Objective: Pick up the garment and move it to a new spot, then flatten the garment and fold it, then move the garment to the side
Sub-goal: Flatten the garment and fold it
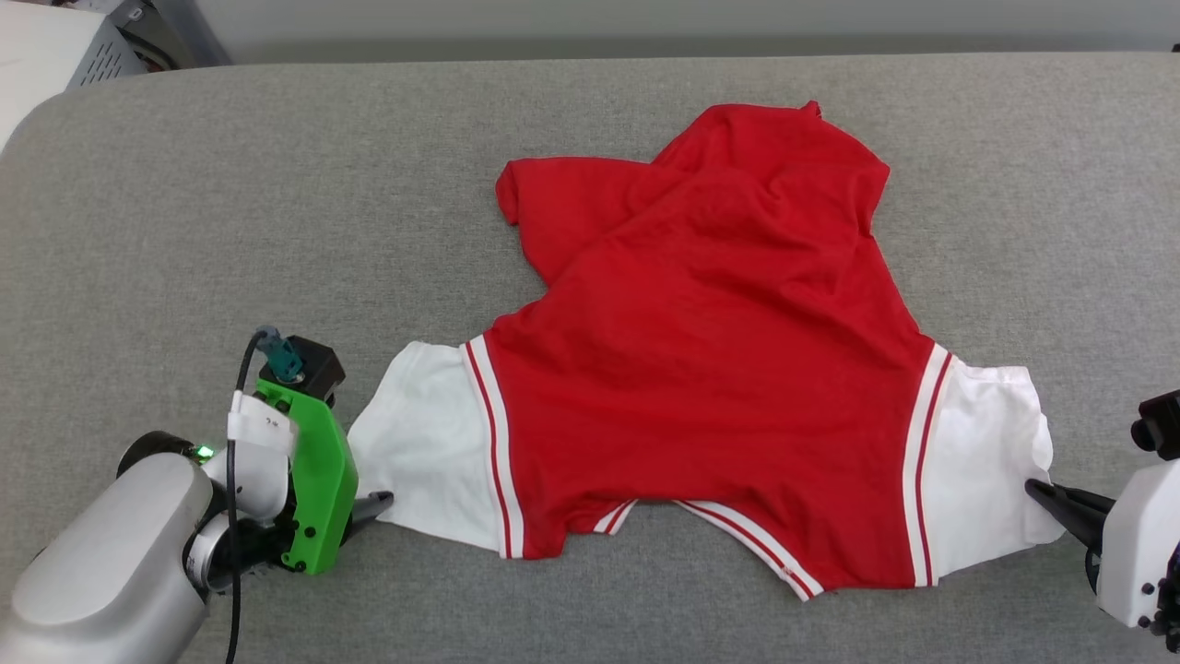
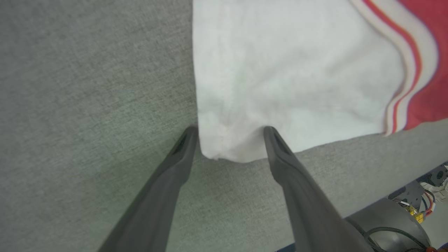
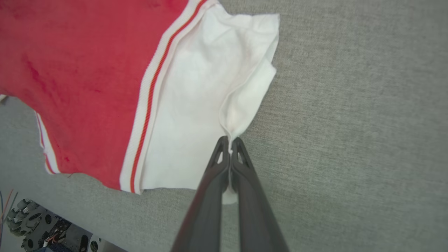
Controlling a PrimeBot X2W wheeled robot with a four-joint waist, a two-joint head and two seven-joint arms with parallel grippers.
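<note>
Nearest the robot, the left end effector [image 2: 229, 132] is released. Its two long dark fingers are spread wide around the near corner of the white left sleeve [image 1: 419, 443], and the cloth between them lies slack. One fingertip sits just beside the sleeve's outer edge and the other at its near hem. A bright green plastic bracket [image 1: 318, 470] and a small black camera block [image 1: 313, 364] sit on that wrist.

On the opposite side, the right end effector [image 3: 230, 140] is clenched, with a raised fold of the white right sleeve [image 1: 982, 452] pinched between its tips.

Both sleeves belong to the red jersey T-shirt [image 1: 701, 369], which lies on the grey cloth-covered desk [image 1: 184, 184] slightly to the right of its middle. Its shoulders are towards the robot and its plain red side faces up. Red-white striped trim [image 1: 493, 433] marks each sleeve seam, and the striped collar [image 1: 737, 530] dips along the near edge between the sleeves.

Farther off, the red body narrows and is rumpled. One layer is folded over another, with one corner pointing far-left and another reaching farthest away. Beyond the desk's far-left corner stands a pale perforated metal cabinet [image 1: 55, 46].
</note>
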